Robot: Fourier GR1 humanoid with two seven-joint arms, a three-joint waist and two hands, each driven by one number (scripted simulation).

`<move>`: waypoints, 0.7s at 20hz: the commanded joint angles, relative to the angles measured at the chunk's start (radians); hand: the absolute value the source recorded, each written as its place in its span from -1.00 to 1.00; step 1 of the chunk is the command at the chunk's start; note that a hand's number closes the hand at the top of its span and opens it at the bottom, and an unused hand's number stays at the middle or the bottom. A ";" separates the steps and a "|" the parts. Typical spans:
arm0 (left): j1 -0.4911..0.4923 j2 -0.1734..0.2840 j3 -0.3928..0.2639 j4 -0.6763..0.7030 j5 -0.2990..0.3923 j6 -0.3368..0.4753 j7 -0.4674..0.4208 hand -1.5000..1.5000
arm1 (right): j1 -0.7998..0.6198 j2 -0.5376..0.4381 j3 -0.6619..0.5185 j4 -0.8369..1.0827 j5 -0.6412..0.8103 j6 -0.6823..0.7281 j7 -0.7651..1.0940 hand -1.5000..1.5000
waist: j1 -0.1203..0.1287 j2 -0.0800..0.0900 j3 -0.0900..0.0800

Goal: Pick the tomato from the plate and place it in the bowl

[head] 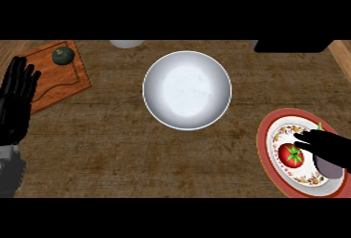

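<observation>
A red tomato [290, 155] with a green stem lies on a red-rimmed patterned plate [270, 126] at the lower right of the counter. My right hand [328, 146] comes in from the right edge over the plate, its fingertips touching the tomato's upper right side, fingers fairly straight and not closed round it. A large white bowl [186, 89] stands in the middle of the counter, up and left of the plate. My left hand [16, 95] rests open at the left edge, fingers pointing up.
A wooden cutting board [65, 81] lies at the upper left with a dark green round vegetable [63, 56] on it. A white object [126, 43] shows at the top edge and a black shape [289, 45] at the upper right.
</observation>
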 commanded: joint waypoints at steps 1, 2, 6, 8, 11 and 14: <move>-0.018 -0.033 0.001 0.002 -0.043 0.011 0.016 0.00 | -0.036 0.026 -0.020 0.078 0.047 0.002 -0.086 -1.00 | -0.004 -0.001 0.000; -0.077 -0.051 -0.037 -0.007 -0.059 0.063 0.079 0.00 | -0.105 0.000 -0.016 0.187 0.049 -0.027 -0.131 -1.00 | 0.001 0.001 0.000; -0.019 -0.038 0.009 -0.037 -0.047 0.010 0.055 0.00 | -0.121 0.082 0.054 0.209 0.101 -0.058 -0.141 -1.00 | 0.004 0.000 0.000; 0.049 -0.018 0.042 -0.075 -0.023 -0.034 0.048 0.00 | -0.123 0.061 0.019 0.217 0.087 -0.046 -0.180 -1.00 | 0.003 -0.001 0.000; -0.020 -0.030 0.053 0.006 -0.036 -0.053 0.039 0.00 | -0.164 0.130 0.070 0.223 0.138 -0.050 -0.133 -1.00 | -0.001 0.000 0.000; 0.066 -0.066 0.035 -0.122 -0.056 -0.023 0.064 0.00 | -0.078 0.124 0.058 0.208 0.173 -0.099 -0.151 -1.00 | -0.001 -0.002 0.000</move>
